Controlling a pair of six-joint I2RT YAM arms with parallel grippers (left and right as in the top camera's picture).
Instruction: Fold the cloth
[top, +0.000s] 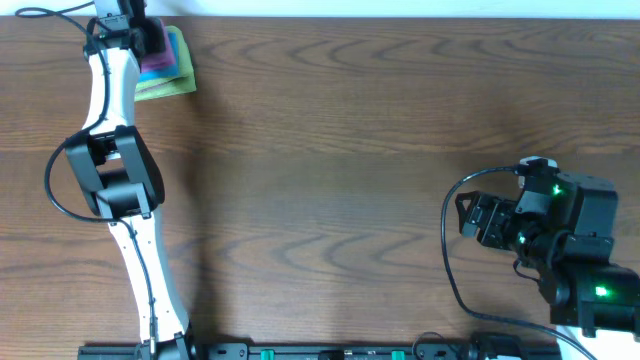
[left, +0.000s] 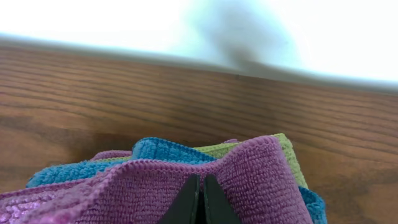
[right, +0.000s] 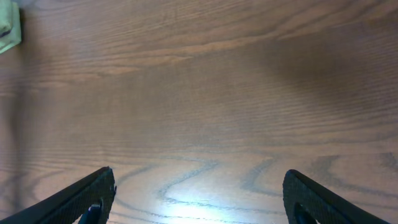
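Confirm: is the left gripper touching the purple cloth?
Touching. Left wrist view shows the left gripper shut, its fingertips pinching a raised ridge of the purple cloth.

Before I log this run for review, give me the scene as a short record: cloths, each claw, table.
purple cloth: top of a stack at the table's far left corner, pinched up into a ridge
blue cloth: under the purple one, edge showing
yellow-green cloth: bottom of the stack
left claw: shut on purple cloth
right claw: open, holding nothing, above bare wood at the right
table: wood grain
fold: not yet done
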